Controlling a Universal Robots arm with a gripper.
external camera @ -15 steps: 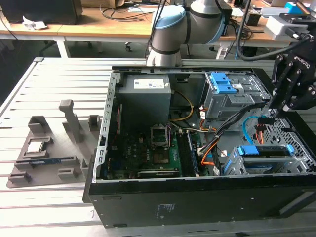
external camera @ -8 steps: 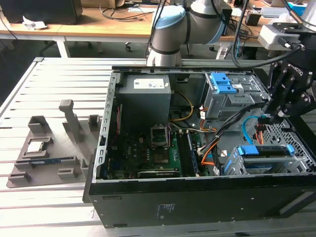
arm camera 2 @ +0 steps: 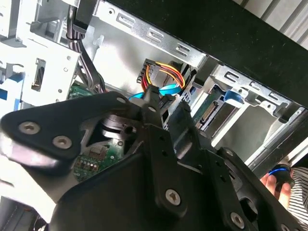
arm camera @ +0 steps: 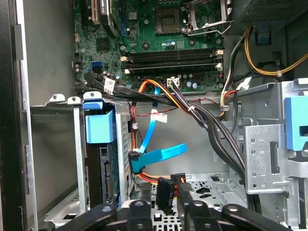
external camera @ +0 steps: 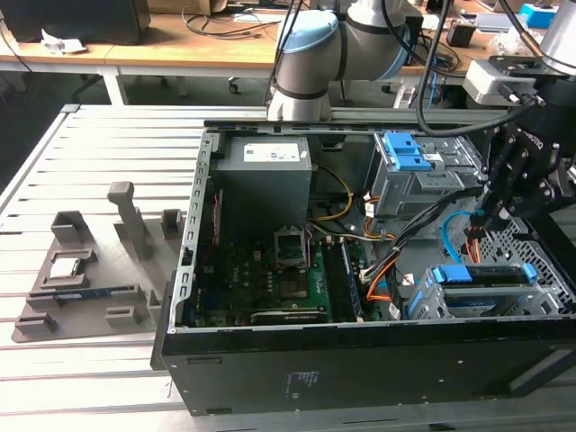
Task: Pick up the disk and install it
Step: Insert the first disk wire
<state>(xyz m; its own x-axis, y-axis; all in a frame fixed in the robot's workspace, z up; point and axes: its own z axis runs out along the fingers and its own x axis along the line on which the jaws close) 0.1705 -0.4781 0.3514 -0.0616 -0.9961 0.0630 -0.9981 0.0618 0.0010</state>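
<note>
Inside the case (external camera: 360, 369), cables (external camera: 405, 247) crowd toward the disk (external camera: 481, 275), which sits in its bay at the exterior view's right. My gripper (external camera: 493, 214) hangs just above; it is part open. Any descent could snag a cable.

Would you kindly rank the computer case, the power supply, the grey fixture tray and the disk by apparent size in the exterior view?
1. Computer case.
2. Grey fixture tray.
3. Power supply.
4. Disk, partly hidden in its cage.
</note>
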